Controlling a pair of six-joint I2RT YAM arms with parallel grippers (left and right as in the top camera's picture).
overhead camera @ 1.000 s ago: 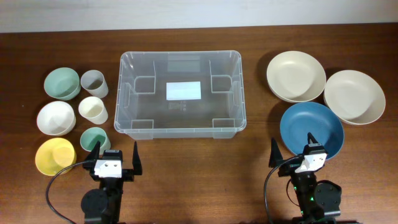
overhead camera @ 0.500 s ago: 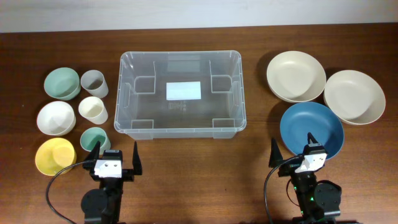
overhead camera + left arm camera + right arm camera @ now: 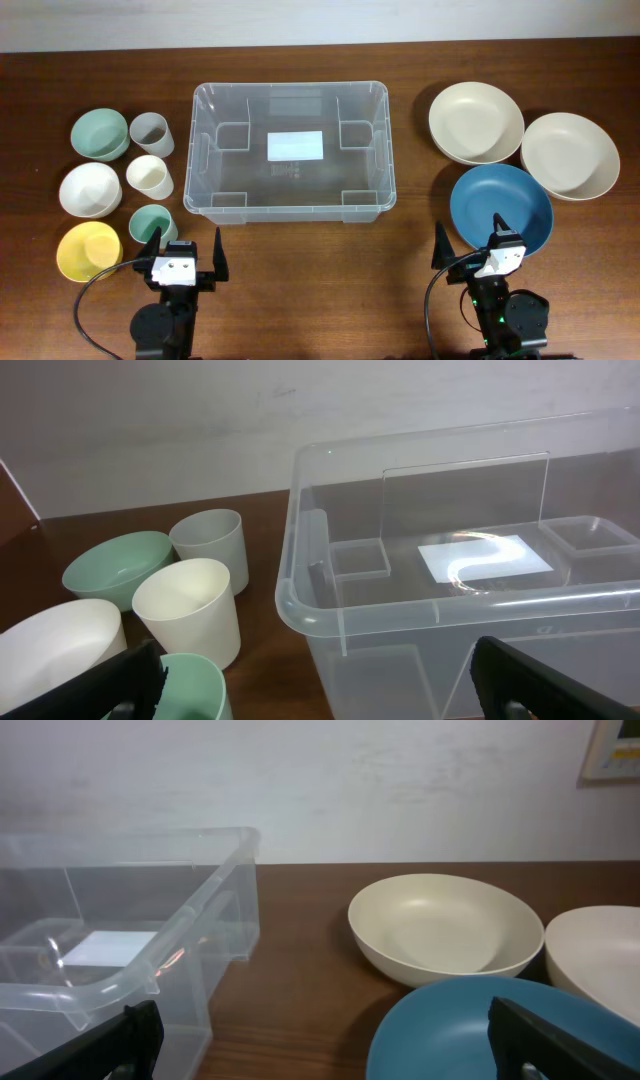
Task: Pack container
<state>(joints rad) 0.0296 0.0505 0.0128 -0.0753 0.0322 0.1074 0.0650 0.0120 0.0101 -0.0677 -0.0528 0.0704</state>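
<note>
Nothing has moved: left gripper point(image 3: 186, 242) and right gripper point(image 3: 469, 238) hover with fingers apart (nothing held) above the worktop point(image 3: 320, 270) before the clear container point(image 3: 228, 168).

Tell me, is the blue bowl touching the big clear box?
Apart. The overhead view shows a strip of bare brown table between the blue bowl and the container.

Left arm: folded low, pointing forward | left gripper point(image 3: 186, 238): jaws spread wide, empty | right arm: folded low, pointing forward | right gripper point(image 3: 469, 226): jaws spread wide, empty
</note>
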